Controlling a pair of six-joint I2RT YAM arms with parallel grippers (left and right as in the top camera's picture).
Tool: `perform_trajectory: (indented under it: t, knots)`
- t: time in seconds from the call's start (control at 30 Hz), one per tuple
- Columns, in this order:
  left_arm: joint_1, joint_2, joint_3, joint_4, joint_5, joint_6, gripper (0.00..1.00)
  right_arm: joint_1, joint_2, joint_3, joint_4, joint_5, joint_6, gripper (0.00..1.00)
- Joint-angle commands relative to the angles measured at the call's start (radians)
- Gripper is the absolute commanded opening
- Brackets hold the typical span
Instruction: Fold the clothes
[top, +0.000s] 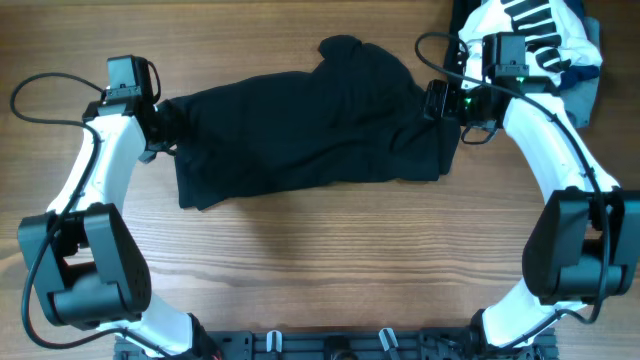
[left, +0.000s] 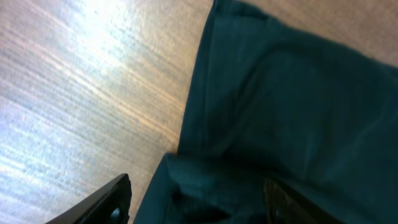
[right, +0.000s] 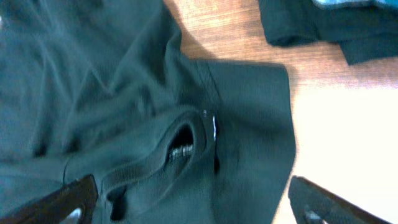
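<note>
Left gripper (left: 196, 208) sits closest in the left wrist view: fingers spread wide with nothing pinched, and a bunched cloth edge lies between them. The right gripper (right: 196, 208) is much the same, jaws far apart over the ribbed collar (right: 155, 165) and gripping nothing (can't tell if either touches the fabric).

The clothes (top: 310, 125) lie mid-table between the two grippers, a rumpled black band running left to right with one lump poking toward the far edge. They are not flat and not neatly folded yet.

Handling, as a judgement: the garment looks limp, light and thin. It should drape and sag from any single pinch and will drag rather than slide as one piece. It isn't fragile or slippery on the wood. The best holds are likely the hemmed edges and corners at each end, one per gripper, taking a single layer rather than the bunched folds. The collar with its small white tag (right: 214, 124) is thicker, so it offers a firmer pinch.

The table (top: 330, 270) is bare wood grain with glare in the left wrist view. A striped white garment (top: 530, 30) is heaped at the far right corner, close behind the right arm. There is plenty of open wood on the near side for laying the fold.
</note>
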Motion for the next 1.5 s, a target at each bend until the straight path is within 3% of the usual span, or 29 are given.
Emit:
perform_trajectory:
  t: [0.0,0.1,0.23,0.5,0.9,1.17,1.27,1.47]
  knots:
    - [0.006,-0.043,0.106,-0.082,0.007,0.026,0.71,0.003,-0.026,0.195,-0.13,-0.012,-0.084,1.0]
    - [0.003,-0.044,0.26,-0.173,0.121,0.139,0.74,0.005,-0.026,0.413,-0.308,-0.048,-0.157,0.99]
    - [0.002,-0.031,0.34,-0.165,0.11,0.193,0.81,0.024,-0.026,0.561,-0.38,-0.051,-0.193,1.0]
    - [0.012,0.185,0.342,0.032,0.073,0.197,0.84,0.095,-0.012,0.571,-0.377,-0.037,-0.194,0.99]
    - [0.011,0.394,0.342,0.154,0.009,0.245,0.86,0.117,0.032,0.569,-0.377,-0.032,-0.194,0.99]
    - [0.011,0.435,0.341,0.174,0.01,0.237,0.69,0.127,0.09,0.569,-0.362,-0.032,-0.192,0.98]
    - [0.009,0.452,0.341,0.169,0.01,0.237,0.67,0.13,0.095,0.569,-0.349,-0.033,-0.192,0.98]
    - [0.005,0.505,0.341,0.158,0.013,0.237,0.48,0.139,0.095,0.569,-0.323,-0.032,-0.192,0.96]
